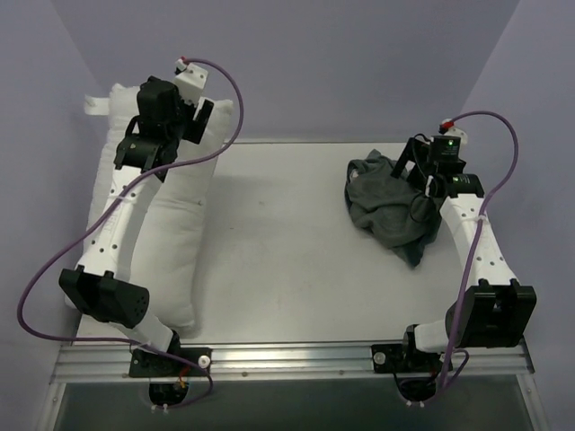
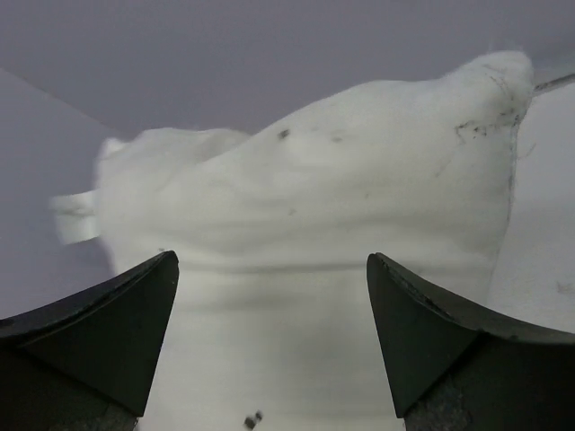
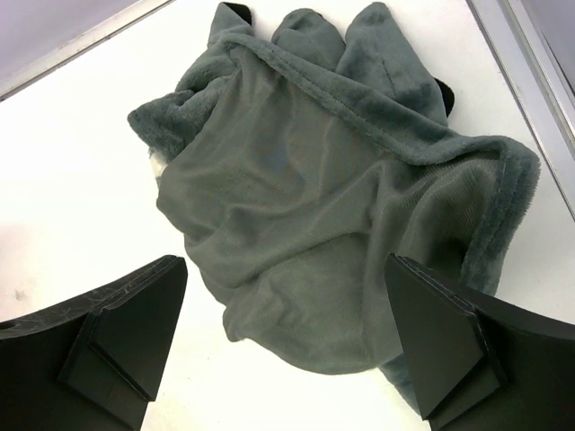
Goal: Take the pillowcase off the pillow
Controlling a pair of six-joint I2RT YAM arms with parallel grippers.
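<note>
Lifting straight up should stop the left gripper (image 2: pixel 271 260) and right gripper (image 3: pixel 286 260), both with jaws spread wide and empty, from snagging the bare pillow (image 2: pixel 341 180) or crumpled pillowcase (image 3: pixel 296 180).

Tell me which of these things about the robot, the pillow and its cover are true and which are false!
1. The pillowcase is off the pillow. True.
2. The pillow lies in the middle of the table. False: it lies along the left edge.
3. The left gripper is squeezing the pillow. False: its jaws stand wide open and grip nothing.
4. The right gripper is open over the crumpled pillowcase. True.
5. The pillowcase shows zebra stripes. False: only plain dark grey fabric shows.
</note>
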